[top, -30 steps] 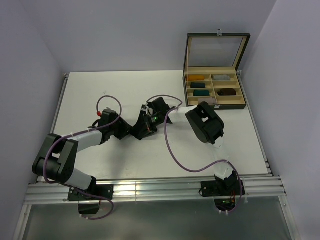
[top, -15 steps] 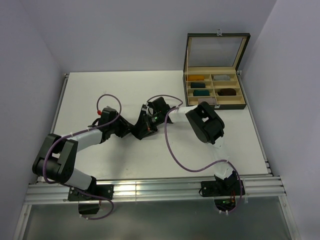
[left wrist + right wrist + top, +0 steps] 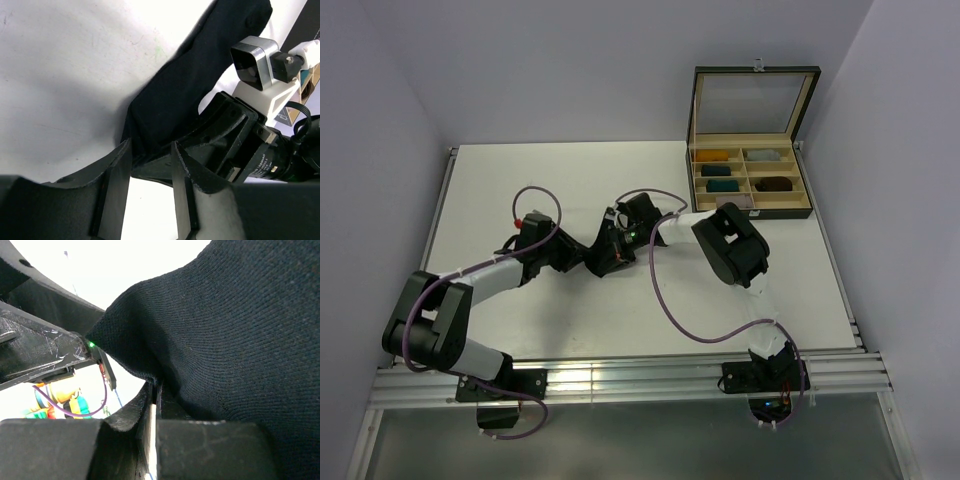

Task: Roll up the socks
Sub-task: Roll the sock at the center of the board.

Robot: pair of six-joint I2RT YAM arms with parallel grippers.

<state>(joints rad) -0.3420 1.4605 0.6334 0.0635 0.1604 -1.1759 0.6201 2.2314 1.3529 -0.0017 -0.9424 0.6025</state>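
Black sock [image 3: 190, 85], just one: right gripper [image 3: 154, 392] pinches it, left gripper [image 3: 150, 152] gapes.

Your left arm reaches forward and right, elbow bent out left; left gripper [image 3: 149, 192] is low, jaws partly apart. Your right arm folds back leftward; right gripper [image 3: 152, 407] is clamped on the black sock [image 3: 240, 340]. The grippers nearly meet.

A flat white table top [image 3: 570, 180] fills the middle of the room. Plain pale purple walls [image 3: 570, 60] stand close around it at the back and on both sides. Shiny silver metal rails [image 3: 640, 378] run along the near edge. At the far right corner sits an open dark box with a glass lid [image 3: 752, 103] and little tan compartments inside. The light is soft and even.
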